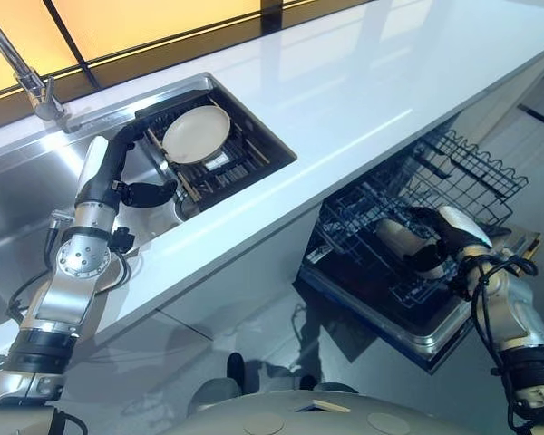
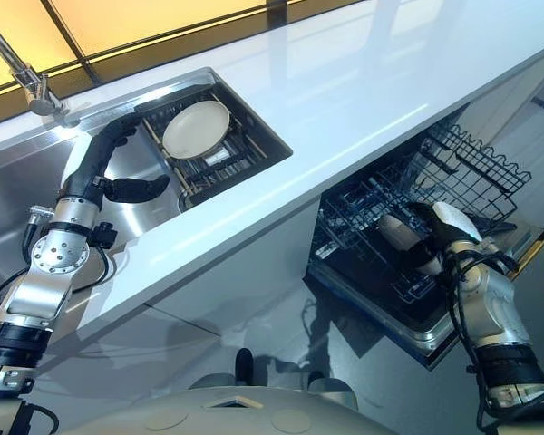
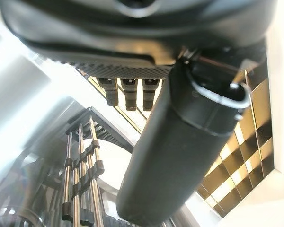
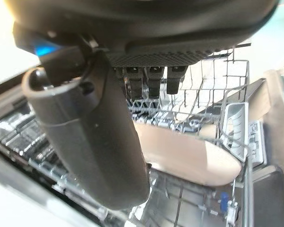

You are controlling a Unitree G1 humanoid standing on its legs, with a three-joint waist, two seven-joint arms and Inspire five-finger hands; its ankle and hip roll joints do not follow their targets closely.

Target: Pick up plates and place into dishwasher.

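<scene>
A cream plate (image 1: 197, 133) leans in the dark rack (image 1: 245, 159) set in the sink; it also shows past my left thumb as plate (image 3: 111, 165). My left hand (image 1: 118, 168) is open, its fingers stretched along the rack's edge up to the plate's left rim and its thumb sticking out below. In the pulled-out dishwasher basket (image 1: 458, 168), my right hand (image 1: 440, 237) is open at a second cream plate (image 1: 394, 234), the same plate (image 4: 194, 158). The thumb lies across its front and the fingers are behind it, with the plate low among the wire tines.
A white counter (image 1: 363, 91) runs between the steel sink (image 1: 27, 195) and the dishwasher. The faucet (image 1: 27, 77) rises at the sink's far left. The open dishwasher door (image 1: 408, 331) juts out below the basket.
</scene>
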